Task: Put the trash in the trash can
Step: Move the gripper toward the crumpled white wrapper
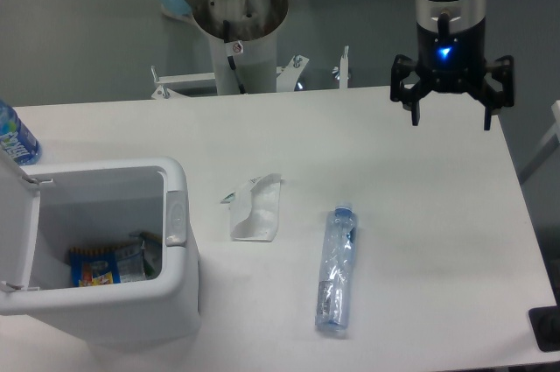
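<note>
Pincer [450, 115] open wide, holding nothing, above far right table [437, 241] edge. Crushed bottle [336, 272] flat at centre-right, wrapper [255, 209] just left of it. Bin [105, 254] at front left, lid [17, 232] flipped open, packets inside.

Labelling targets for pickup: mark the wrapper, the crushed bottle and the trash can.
wrapper [256, 211], fixed camera, middle of crumpled plastic.
crushed bottle [336, 276], fixed camera, mid-body.
trash can [177, 217], fixed camera, grey latch tab on its right wall.

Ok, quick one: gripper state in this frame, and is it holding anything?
Gripper: open, fingers spread wide, holding nothing. It hangs above the table's far right edge, well apart from the wrapper and the crushed bottle.
</note>
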